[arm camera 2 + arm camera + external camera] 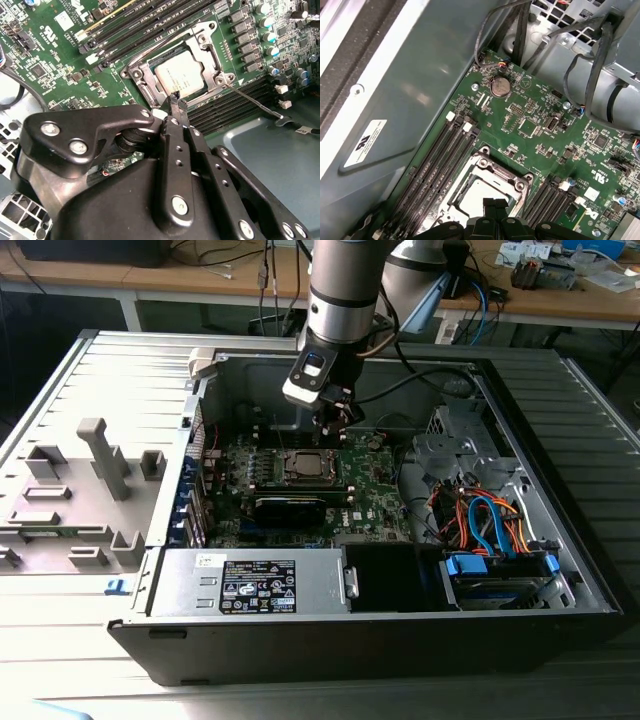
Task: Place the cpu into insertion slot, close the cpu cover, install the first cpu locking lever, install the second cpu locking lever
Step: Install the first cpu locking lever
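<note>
**Q:** What does the exterior view show?

**A:** An open grey metal computer case (250, 380) lying on its side, with a green circuit board (375, 485) inside. A silver-and-grey robot arm (345, 290) reaches down into the case. Its black gripper (337, 420) hangs just above the insertion slot (304, 466), a small square socket with a thin metal frame.

**Q:** Where is the chip?

**A:** The cpu (181, 79), a flat square with a dull silver-grey top, sits inside the insertion slot. The cpu cover (202, 41), a thin silvery frame plate with a large cut-out, lies flat over it. The chip's top shows through the middle.

**Q:** And the fingers?

**A:** In the second wrist view the two black fingers (173, 107) are pressed together, with nothing seen between them. Their tips are at the edge of the insertion slot. Whether they touch it I cannot tell.

**Q:** What else is near the slot?

**A:** Long black memory slots (145, 25) flank the insertion slot on two sides. A thin metal lever rod (250, 102) sticks out from one corner of the slot, across one bank of them. In the first wrist view a round silver coin battery (500, 86) sits well apart from the insertion slot.
</note>
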{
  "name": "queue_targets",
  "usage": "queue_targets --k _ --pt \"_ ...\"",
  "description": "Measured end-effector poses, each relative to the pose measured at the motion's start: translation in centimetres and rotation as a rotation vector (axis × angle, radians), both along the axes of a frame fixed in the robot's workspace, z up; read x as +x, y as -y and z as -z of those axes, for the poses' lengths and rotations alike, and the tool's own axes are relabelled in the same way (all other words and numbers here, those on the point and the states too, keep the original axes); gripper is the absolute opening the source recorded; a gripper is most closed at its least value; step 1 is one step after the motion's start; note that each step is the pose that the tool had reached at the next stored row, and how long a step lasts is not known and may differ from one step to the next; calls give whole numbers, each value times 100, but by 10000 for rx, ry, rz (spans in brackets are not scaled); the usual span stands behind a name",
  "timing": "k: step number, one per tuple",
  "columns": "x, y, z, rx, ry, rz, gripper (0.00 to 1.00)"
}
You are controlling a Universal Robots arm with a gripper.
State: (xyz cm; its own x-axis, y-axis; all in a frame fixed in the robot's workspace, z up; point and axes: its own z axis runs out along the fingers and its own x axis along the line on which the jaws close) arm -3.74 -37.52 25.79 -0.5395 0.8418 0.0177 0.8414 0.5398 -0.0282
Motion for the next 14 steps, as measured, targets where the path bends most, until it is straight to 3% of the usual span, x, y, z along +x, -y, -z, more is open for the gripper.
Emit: queue_targets --k 14 --pt "0 0 0 0 0 -483 11"
